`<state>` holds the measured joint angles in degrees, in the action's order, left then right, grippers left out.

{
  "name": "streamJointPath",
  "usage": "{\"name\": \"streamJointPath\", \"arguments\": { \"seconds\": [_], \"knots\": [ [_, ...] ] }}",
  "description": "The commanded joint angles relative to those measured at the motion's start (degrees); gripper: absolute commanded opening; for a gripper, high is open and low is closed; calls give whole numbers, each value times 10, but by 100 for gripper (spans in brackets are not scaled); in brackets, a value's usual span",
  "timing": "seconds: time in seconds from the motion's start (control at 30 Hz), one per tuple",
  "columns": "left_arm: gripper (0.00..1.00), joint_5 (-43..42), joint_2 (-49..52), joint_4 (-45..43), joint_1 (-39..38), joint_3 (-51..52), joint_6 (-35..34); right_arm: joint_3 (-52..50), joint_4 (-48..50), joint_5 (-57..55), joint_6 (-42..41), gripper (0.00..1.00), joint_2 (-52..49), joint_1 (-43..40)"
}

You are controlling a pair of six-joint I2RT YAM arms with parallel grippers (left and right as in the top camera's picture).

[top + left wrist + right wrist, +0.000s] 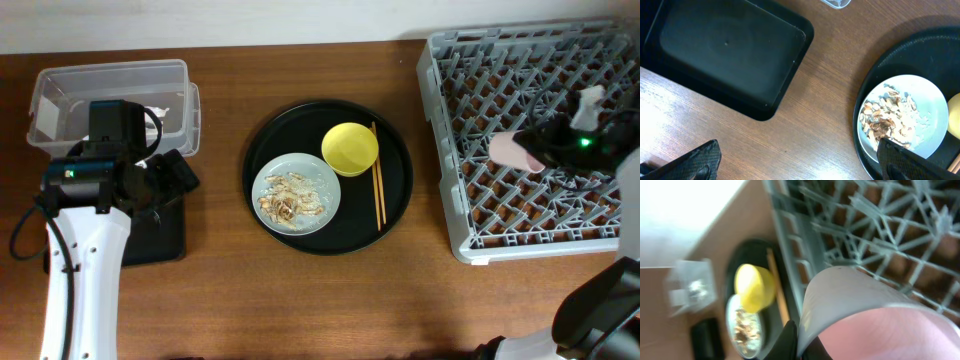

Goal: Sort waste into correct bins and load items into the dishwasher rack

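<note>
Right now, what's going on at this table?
The right gripper holds the pink cup over the dishwasher rack. The left gripper hangs open by the shallow black tray. The plate of food scraps, the yellow bowl and the chopsticks lie on the round tray.

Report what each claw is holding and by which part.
The right claw holds the small pink cup over the dishwasher rack. It appears to grip the wall at the rim, though the contact is partly hidden. The left claw is open and empty.
</note>
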<state>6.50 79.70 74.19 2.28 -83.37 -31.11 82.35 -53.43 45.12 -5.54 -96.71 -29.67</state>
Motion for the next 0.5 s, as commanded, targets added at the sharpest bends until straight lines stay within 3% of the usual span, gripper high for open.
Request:
{"name": "streamJointPath", "arguments": {
  "seconds": [0.0,0.27,0.47],
  "knots": [
    [99,9,-8,0,2,0,-6,2,31,126,28,4,-14,-32],
    [99,9,-8,0,2,0,-6,2,82,360,28,4,-192,-50],
    [99,9,-8,0,2,0,-6,2,73,348,28,4,-223,-86]
  ]
}}
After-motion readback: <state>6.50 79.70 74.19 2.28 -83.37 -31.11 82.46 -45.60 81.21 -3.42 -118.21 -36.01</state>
